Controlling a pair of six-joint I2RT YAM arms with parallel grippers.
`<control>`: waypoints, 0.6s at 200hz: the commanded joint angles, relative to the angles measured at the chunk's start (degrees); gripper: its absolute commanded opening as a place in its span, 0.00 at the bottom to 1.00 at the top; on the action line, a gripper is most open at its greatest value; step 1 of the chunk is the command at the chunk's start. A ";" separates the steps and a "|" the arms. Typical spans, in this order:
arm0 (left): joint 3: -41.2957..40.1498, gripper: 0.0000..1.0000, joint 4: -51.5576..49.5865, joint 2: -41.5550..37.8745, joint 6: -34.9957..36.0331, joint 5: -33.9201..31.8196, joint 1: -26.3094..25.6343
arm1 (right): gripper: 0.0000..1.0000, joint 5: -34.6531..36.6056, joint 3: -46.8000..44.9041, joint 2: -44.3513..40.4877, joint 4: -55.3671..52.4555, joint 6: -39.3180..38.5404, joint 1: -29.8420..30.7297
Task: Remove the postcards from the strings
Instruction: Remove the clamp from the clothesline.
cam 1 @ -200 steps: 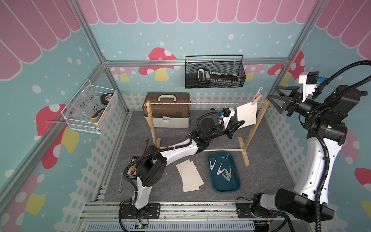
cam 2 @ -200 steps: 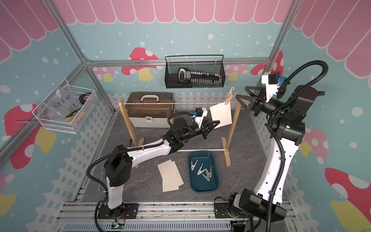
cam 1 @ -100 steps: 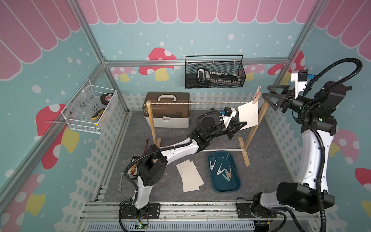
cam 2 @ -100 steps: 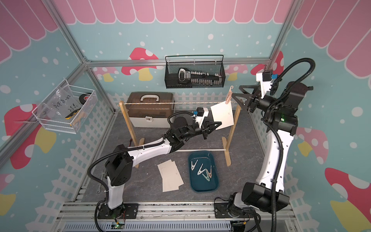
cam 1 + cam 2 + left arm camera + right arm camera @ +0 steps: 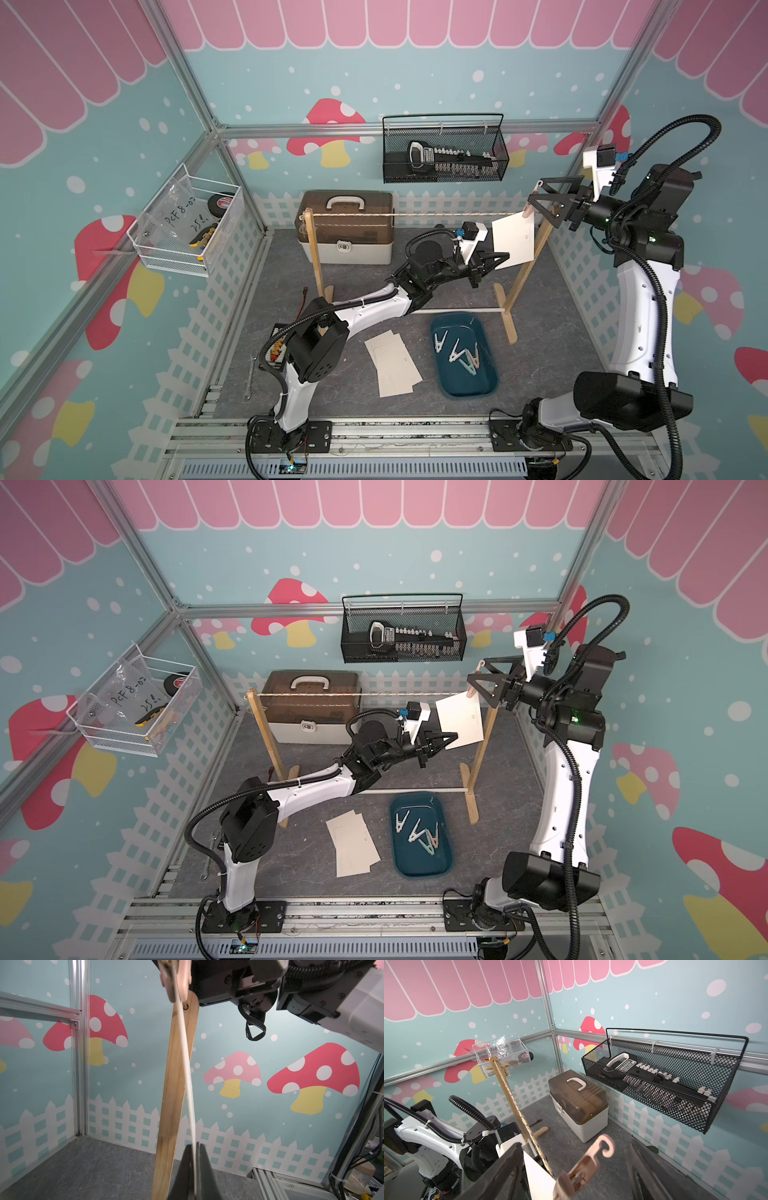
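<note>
Light, floppy postcard (image 5: 513,237) pegged far right on the string (image 5: 415,215).
Pinched at lower edge by closed left gripper (image 5: 503,258); clothespin (image 5: 583,1167) straddled by open right gripper (image 5: 535,193); likely creases if yanked.

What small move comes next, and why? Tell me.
Probably close the right gripper on the pink clothespin: its jaws stand open either side of it, it pins the hanging postcard to the string, and the left gripper grips the card's lower corner.
</note>
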 commanded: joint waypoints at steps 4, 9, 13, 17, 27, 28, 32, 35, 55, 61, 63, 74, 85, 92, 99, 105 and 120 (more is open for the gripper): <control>1.63 0.00 0.18 0.39 0.01 1.35 0.32 | 0.78 -0.40 1.43 0.29 -2.58 -3.28 0.82; 1.62 0.00 0.14 0.39 -0.07 1.36 0.36 | 0.78 -0.50 1.47 0.26 -2.51 -3.32 0.94; 1.66 0.00 0.20 0.39 -0.10 1.35 0.32 | 0.78 -0.58 1.51 0.21 -2.62 -3.39 0.99; 1.63 0.00 0.29 0.39 -0.22 1.35 0.42 | 0.78 -0.68 1.56 0.13 -2.57 -3.45 1.03; 1.62 0.00 0.55 0.39 -0.46 1.42 0.45 | 0.78 -0.97 1.60 0.28 -2.68 -3.41 1.14; 1.62 0.00 0.61 0.39 -0.49 1.38 0.45 | 0.78 -0.94 1.60 0.23 -2.67 -3.46 1.20; 1.62 0.00 0.66 0.39 -0.56 1.43 0.40 | 0.78 -1.06 1.60 0.26 -2.67 -3.42 1.17; 1.67 0.00 0.79 0.39 -0.60 1.43 0.45 | 0.78 -1.23 1.60 0.35 -2.67 -3.41 1.22; 1.80 0.00 0.95 0.47 -0.87 1.43 0.51 | 0.76 -2.40 1.52 0.37 -2.67 -3.47 1.35; 1.79 0.00 0.88 0.48 -0.87 1.35 0.51 | 0.75 -2.97 1.44 0.30 -2.67 -3.48 1.35; 1.79 0.00 0.92 0.47 -0.91 1.35 0.53 | 0.75 -3.11 1.43 0.26 -2.63 -3.49 1.45; 1.72 0.00 0.87 0.47 -1.00 1.27 0.54 | 0.73 -4.06 1.30 0.11 -2.60 -3.78 1.43; 1.79 0.00 0.75 0.46 -1.13 1.17 0.63 | 0.70 -4.38 0.95 -0.24 -2.58 -4.08 1.43; 1.82 0.00 0.67 0.47 -1.14 1.09 0.63 | 0.69 -4.57 0.75 -0.52 -2.54 -4.29 1.44; 1.79 0.00 0.60 0.56 -1.22 0.95 0.63 | 0.67 -5.04 0.49 -0.68 -2.43 -4.61 1.43; 1.88 0.00 0.59 0.64 -1.22 1.02 0.61 | 0.65 -5.60 0.18 -0.78 -1.88 -4.39 1.44; 1.97 0.00 0.32 0.74 -1.22 0.79 0.63 | 0.61 -7.27 -0.42 -0.87 -0.06 -3.11 1.43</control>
